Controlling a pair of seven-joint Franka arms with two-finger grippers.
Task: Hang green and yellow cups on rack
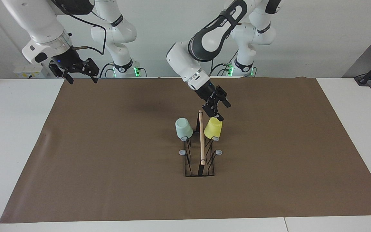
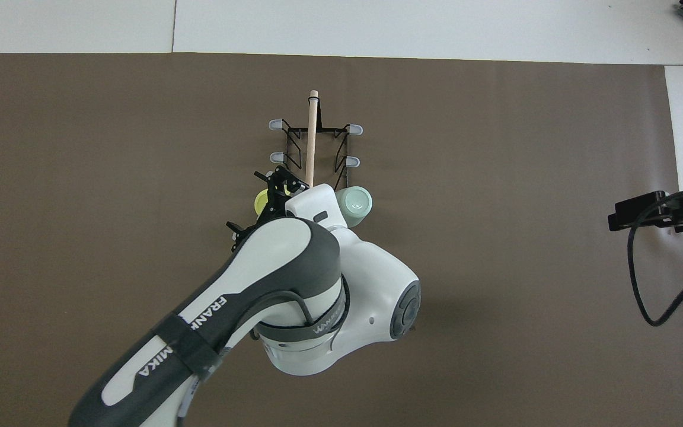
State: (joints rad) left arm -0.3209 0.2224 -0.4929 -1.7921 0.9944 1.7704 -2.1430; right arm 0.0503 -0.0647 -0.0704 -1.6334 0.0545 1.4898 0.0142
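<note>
At the middle of the brown mat (image 1: pixel 108 161), I am seeing the rack (image 1: pixel 201 141), a narrow black wire frame with a pale wooden rod on top, carrying both cups upside down on the prongs nearest the robots: the mint green cup (image 1: pixel 183 128) toward the right arm's end, the bright yellow cup (image 1: pixel 213 128) toward the left arm's. My left gripper (image 1: pixel 217 113) is hovering right at the yellow cup's upturned base (its fingers are open, not gripping it). My right gripper (image 1: pixel 80 76) is waiting over the mat's edge with its fingers spread and empty.
</note>
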